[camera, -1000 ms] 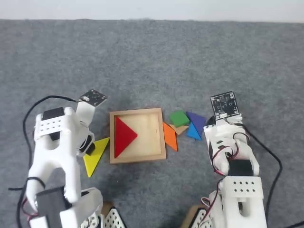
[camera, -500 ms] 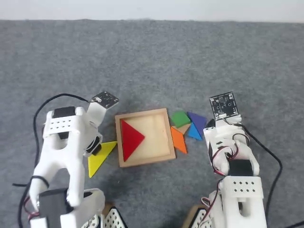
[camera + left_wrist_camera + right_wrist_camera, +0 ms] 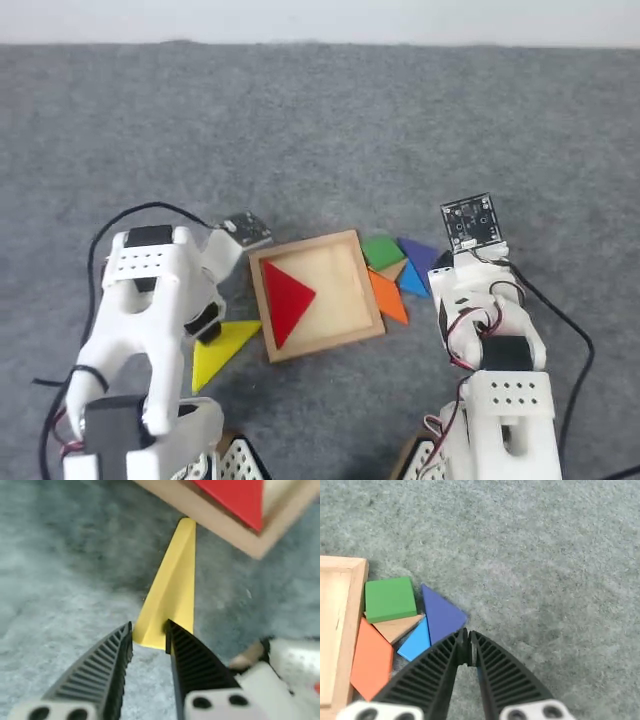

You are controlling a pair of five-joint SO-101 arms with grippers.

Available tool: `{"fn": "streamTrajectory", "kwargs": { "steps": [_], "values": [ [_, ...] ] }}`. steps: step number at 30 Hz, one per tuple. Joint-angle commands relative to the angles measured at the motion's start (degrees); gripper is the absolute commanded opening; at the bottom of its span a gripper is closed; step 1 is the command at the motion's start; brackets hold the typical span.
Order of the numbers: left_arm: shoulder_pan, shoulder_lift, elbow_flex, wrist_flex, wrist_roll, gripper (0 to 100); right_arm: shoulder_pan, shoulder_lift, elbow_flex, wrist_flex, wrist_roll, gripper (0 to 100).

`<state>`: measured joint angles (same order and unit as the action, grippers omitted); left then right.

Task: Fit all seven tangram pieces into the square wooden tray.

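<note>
1. The yellow triangle [image 3: 172, 590] is pinched between the left gripper's [image 3: 148, 626] jaws, its tip touching the tray's [image 3: 325, 341] outer wall.
2. A red triangle [image 3: 288, 298] is seated inside the tray.
3. The right gripper [image 3: 468, 632] is seen closed, empty, beside the purple triangle [image 3: 439, 612].

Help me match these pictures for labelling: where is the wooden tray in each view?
High view: wooden tray mid-table, turned askew, between the arms.
Left wrist view: its rim meets the yellow triangle's far tip.
Right wrist view: its edge lies beside the orange piece and green square.
Shared landmark: red triangle inside it (high, left wrist); the orange piece links the right wrist view.
</note>
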<state>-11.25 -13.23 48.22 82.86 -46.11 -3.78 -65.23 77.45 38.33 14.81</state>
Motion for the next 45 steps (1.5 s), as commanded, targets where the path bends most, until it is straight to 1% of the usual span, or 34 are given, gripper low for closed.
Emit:
{"fn": "streamTrajectory", "kwargs": {
  "steps": [1, 5, 11, 15, 18, 23, 28, 30, 35, 37, 39, 41, 45],
  "values": [
    [1.6, 0.4, 1.9, 4.5, -4.3, 4, 2.2, -2.1, -1.7, 0.3, 0.3, 0.7],
    [1.6, 0.4, -0.1, 7.8, -7.8, 1, 2.3, -2.1, -1.7, 0.3, 0.3, 0.7],
    [1.2, 0.4, -2.9, 9.1, -7.7, 1, 2.3, -2.1, -1.7, 0.3, 0.3, 0.7],
    [1.5, -0.3, -4.0, 11.4, -7.9, 1, 2.4, -2.1, -1.7, 0.3, 0.3, 0.7],
    [0.9, -4.5, -5.1, 12.8, -7.9, 1, 2.4, -2.1, -1.7, 0.3, 0.3, 0.7],
    [0.3, -16.6, -6.4, 15.5, -7.8, 1, 2.4, -2.1, -1.7, 0.3, 0.3, 0.7],
    [0.0, -26.0, -6.0, 15.2, -7.3, 1, 2.4, -2.1, -1.7, 0.3, 0.3, 0.7],
    [0.2, -28.1, -7.1, 14.6, -5.3, 1, 2.4, -2.1, -1.7, 0.3, 0.3, 0.7],
    [0.5, -29.6, -12.0, 7.9, -1.1, 1, 2.4, -2.1, -1.7, 0.3, 0.3, 0.7],
    [2.0, -29.6, -12.8, 3.1, 1.4, 1, 2.4, -2.1, -1.7, 0.3, 0.3, 0.7],
    [5.7, -29.5, -12.7, -1.5, 4.6, 1, 2.4, -2.1, -1.7, 0.3, 0.3, 0.7],
    [10.7, -29.5, -12.0, -5.0, 8.5, 1, 2.4, -2.1, -1.7, 0.3, 0.3, 0.7],
    [23.0, -29.5, -9.2, -9.8, 15.8, 1, 2.5, -2.1, -1.7, 0.2, 0.3, 0.7]
  ]
}}
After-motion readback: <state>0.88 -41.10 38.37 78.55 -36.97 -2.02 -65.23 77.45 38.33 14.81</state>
